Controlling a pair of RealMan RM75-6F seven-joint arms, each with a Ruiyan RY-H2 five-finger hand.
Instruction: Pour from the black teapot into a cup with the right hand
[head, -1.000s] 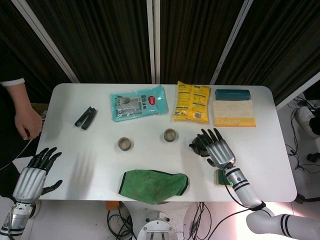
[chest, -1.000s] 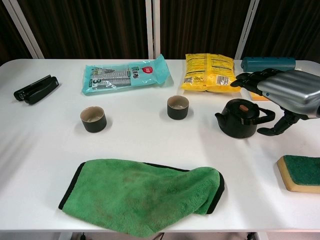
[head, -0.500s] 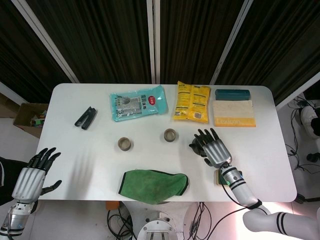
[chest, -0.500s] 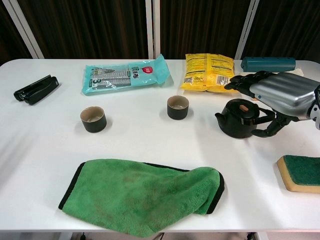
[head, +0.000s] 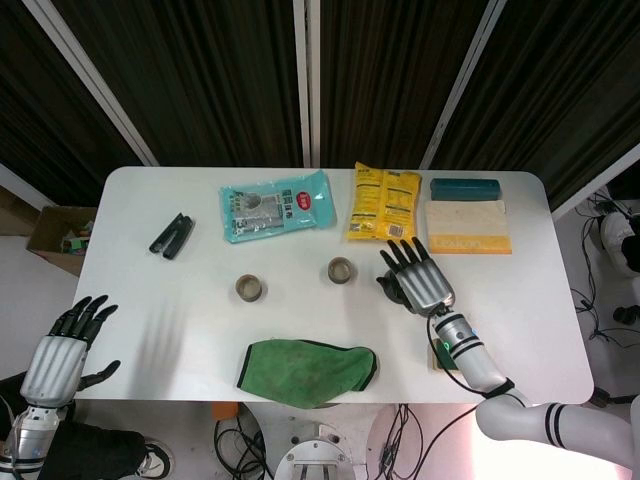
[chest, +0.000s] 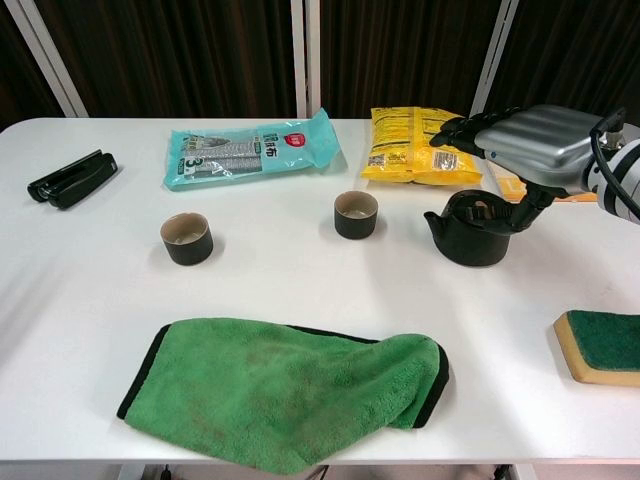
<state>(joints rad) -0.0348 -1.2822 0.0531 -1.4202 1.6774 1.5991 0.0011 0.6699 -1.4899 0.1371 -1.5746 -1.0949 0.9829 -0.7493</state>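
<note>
Right hand (chest: 535, 145) extended palm-down over the black teapot (chest: 470, 232), fingers spread and pointing away from the robot toward the yellow snack bag (chest: 418, 143); the thumb reaches down beside the teapot's handle, and whether it touches or grips the handle cannot be told from either view. In the head view the same hand (head: 418, 279) covers most of the teapot (head: 388, 288), of which only a dark edge shows at the hand's left side. The teapot stands upright on the white table (chest: 300, 280), to the right of the nearer cup (chest: 356, 214), with a second cup (chest: 186, 238) farther left; neither cup is touched. Left hand (head: 62, 350) hangs off the table's near-left corner, fingers apart and holding nothing. Compared with one second earlier, the right hand has moved forward and to the robot's left, from a position beside and behind the teapot to one directly above it, and the teapot appears slightly shifted leftward. The green cloth (chest: 290, 390) lies at the near edge, the sponge (chest: 600, 345) to its right.
</note>
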